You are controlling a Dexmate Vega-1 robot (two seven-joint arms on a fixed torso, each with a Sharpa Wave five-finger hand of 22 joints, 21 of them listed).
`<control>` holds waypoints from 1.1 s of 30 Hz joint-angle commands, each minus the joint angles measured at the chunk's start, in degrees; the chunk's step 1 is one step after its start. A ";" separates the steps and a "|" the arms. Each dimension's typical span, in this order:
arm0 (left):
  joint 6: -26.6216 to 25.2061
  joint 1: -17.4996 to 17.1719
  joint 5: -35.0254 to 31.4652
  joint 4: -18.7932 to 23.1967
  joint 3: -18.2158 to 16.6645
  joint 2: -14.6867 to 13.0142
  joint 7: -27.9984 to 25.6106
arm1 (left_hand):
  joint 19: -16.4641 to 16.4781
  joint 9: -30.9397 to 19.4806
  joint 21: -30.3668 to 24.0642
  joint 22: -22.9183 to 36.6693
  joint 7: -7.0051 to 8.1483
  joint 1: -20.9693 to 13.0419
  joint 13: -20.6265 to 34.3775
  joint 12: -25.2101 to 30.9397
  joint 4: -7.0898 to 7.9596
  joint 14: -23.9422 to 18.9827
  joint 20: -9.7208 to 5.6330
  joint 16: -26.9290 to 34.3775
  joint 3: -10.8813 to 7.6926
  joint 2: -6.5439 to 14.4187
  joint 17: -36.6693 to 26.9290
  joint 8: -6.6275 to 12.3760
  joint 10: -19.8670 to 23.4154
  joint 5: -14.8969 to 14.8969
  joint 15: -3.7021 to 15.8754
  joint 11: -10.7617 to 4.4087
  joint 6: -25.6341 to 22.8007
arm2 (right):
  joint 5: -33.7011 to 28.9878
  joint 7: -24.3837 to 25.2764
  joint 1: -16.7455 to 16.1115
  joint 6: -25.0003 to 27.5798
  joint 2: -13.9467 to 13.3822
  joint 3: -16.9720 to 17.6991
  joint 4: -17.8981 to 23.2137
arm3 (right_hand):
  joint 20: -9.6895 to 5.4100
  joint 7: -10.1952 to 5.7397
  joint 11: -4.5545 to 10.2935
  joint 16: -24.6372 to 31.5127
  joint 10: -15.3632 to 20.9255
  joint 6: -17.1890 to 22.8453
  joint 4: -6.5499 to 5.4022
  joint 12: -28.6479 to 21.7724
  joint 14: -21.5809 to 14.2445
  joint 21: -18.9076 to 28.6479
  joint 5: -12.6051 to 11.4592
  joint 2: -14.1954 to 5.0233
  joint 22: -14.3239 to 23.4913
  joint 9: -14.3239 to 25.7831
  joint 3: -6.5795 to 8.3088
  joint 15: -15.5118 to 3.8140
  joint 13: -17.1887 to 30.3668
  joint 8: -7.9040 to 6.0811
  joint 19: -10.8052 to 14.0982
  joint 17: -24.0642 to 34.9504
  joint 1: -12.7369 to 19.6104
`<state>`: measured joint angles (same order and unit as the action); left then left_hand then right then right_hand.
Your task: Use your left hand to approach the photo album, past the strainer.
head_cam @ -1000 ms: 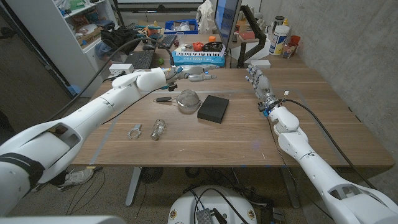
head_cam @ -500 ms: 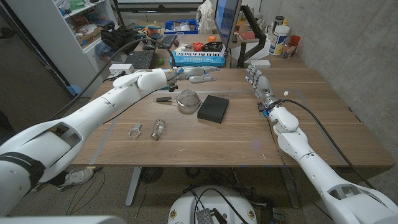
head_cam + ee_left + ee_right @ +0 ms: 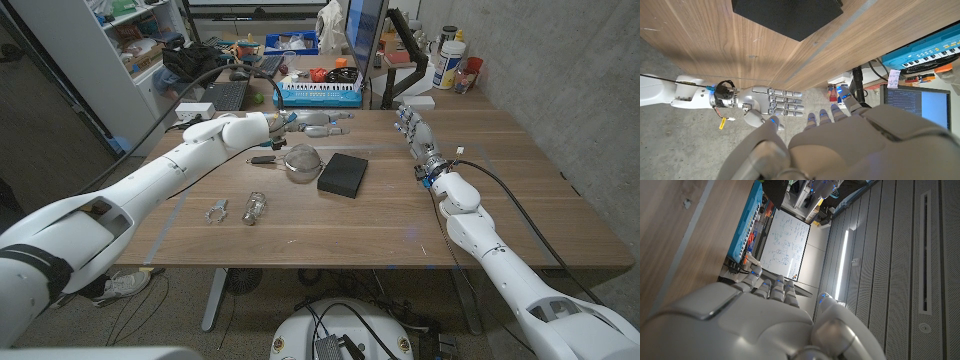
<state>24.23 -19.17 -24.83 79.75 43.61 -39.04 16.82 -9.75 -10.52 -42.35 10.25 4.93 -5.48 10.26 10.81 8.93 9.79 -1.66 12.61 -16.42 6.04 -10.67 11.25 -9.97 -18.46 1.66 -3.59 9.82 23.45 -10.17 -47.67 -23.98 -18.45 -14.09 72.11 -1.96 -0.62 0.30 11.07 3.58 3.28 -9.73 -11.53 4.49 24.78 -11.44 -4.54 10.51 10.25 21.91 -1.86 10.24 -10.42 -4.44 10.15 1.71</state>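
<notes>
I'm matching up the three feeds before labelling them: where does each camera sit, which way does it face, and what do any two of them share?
Head view: fixed on the robot's head, looking down over the wooden table; both arms enter from the bottom corners, left hand beyond the strainer, right hand.
Left wrist view: looks along the back of the left hand, turned; the right hand also shows.
Right wrist view: behind the right hand, facing a whiteboard.
Shared: head and left wrist both show the photo album.
</notes>
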 commanded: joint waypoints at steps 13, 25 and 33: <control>-0.57 0.04 -0.82 0.36 0.78 -0.12 1.72 | -2.91 -0.08 0.33 0.20 0.14 -0.67 0.26 0.13 -0.01 5.01 -0.71 0.13 0.46 0.80 -0.09 0.25 -2.23 -0.57 0.27 -0.33 -0.68 | 0.23 0.01 -0.30 -0.06 -0.14 0.04 0.23 | -3.92 -0.11 0.09 -0.19 0.64 0.50 0.32 -0.27 -0.35 -0.21 -0.27 -5.76 0.33 0.20 0.27 0.13 0.17 -0.33 0.42 0.08 0.56; -0.99 0.07 -1.36 0.84 1.06 -0.26 2.50 | -2.64 -0.07 0.53 0.19 0.34 -0.88 0.25 0.18 -0.14 4.66 -0.79 0.17 0.71 0.50 -0.07 0.32 -1.75 -0.61 0.40 -0.47 -1.25 | 0.29 -0.07 -0.33 -0.07 -0.10 0.00 0.16 | -3.88 -0.07 0.14 -0.19 0.64 0.54 0.34 -0.27 -0.37 -0.34 -0.28 -5.77 0.34 0.19 0.28 0.09 0.17 -0.35 0.45 0.08 0.57; -1.50 -0.09 -1.19 1.14 1.10 -0.21 3.04 | -2.39 -0.06 0.63 0.18 0.37 -1.04 0.24 0.29 -0.25 4.45 -0.74 0.18 0.89 0.27 -0.05 0.54 -1.18 -0.64 0.47 -0.47 -2.10 | 0.26 -0.19 -0.31 -0.02 -0.10 -0.07 0.00 | -3.92 -0.09 0.15 -0.19 0.65 0.52 0.33 -0.27 -0.37 -0.42 -0.27 -5.75 0.34 0.19 0.27 0.08 0.17 -0.34 0.50 0.08 0.56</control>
<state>23.39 -19.16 -25.88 80.53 44.53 -39.24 18.98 -9.75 -10.39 -41.74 10.25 5.35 -5.78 10.26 10.81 8.69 9.79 -1.65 12.61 -15.71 6.35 -10.67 11.48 -9.76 -18.91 1.65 -3.78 7.98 23.66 -10.14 -47.96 -24.00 -18.56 -14.05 72.34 -2.15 -0.62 0.61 11.07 3.89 3.28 -9.73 -11.53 4.29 24.58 -11.44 -4.54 10.51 10.25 21.91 -1.64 10.24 -10.42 -4.25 10.15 1.71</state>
